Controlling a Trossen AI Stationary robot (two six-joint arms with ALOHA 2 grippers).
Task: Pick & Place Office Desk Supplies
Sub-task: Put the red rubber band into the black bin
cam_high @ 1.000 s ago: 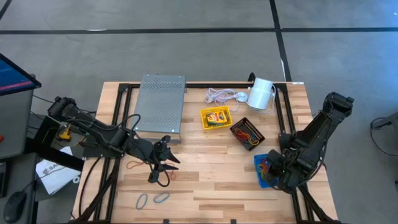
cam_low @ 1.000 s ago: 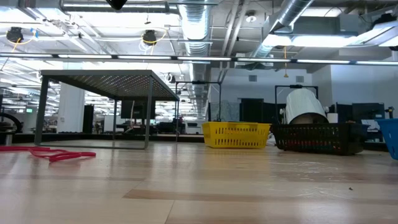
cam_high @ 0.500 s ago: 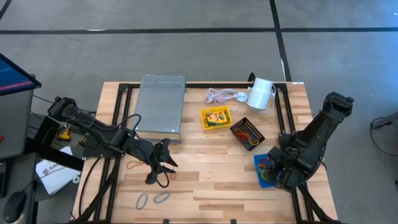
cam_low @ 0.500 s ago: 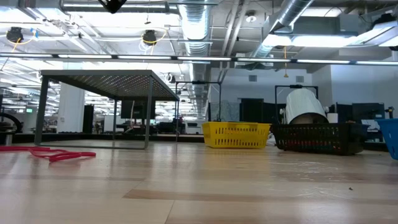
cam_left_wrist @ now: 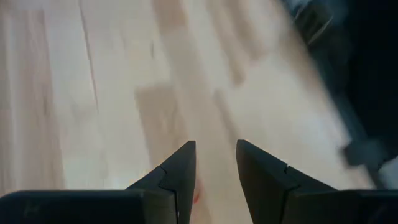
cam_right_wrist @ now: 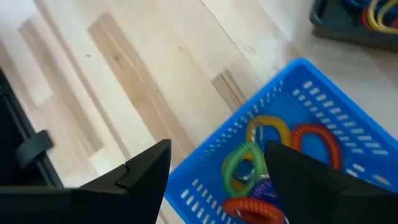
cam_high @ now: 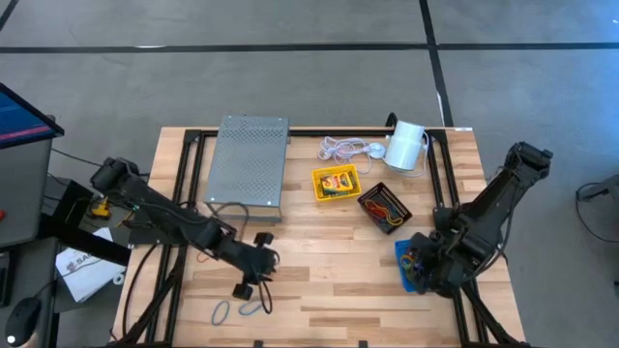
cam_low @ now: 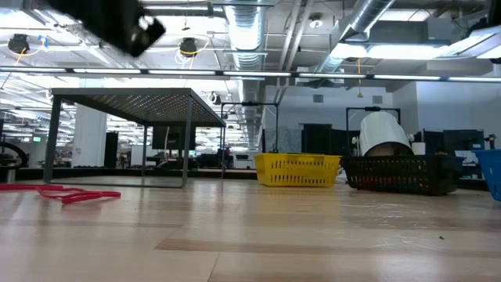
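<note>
On the wooden table [cam_high: 329, 261], the overhead view shows the whole layout: a grey perforated metal stand [cam_high: 249, 162] at the far left, a coiled white cord [cam_high: 340, 149] and a white cylinder [cam_high: 406, 145] at the far edge, and three trays on the right half. The yellow tray [cam_high: 335, 183] holds a crayon box [cam_high: 337, 182]; the black mesh tray [cam_high: 384, 208] just beside it holds coloured bands; the blue tray [cam_high: 411, 266] sits near the right edge, partly covered by the right arm.

The left gripper [cam_high: 253, 280] hangs over the near-left part of the table, close to a red rubber band [cam_high: 209, 256] and above two loose bands [cam_high: 238, 310] at the front edge. Its wrist camera alone shows the fingers [cam_left_wrist: 180, 171] standing slightly apart over bare wood with a red speck between them; whether they hold anything I cannot tell.

The right gripper [cam_right_wrist: 214, 168] hovers over the blue tray, jaws spread wide and released. Its wrist camera best shows the contents: green, yellow, orange and red bands [cam_right_wrist: 267, 162] lying inside.

The table-level view adds what the others lack: red bands [cam_low: 63, 193] lying flat at left, the yellow tray and black mesh tray seen side-on, and a dark part of an arm [cam_low: 117, 22] at the top.
</note>
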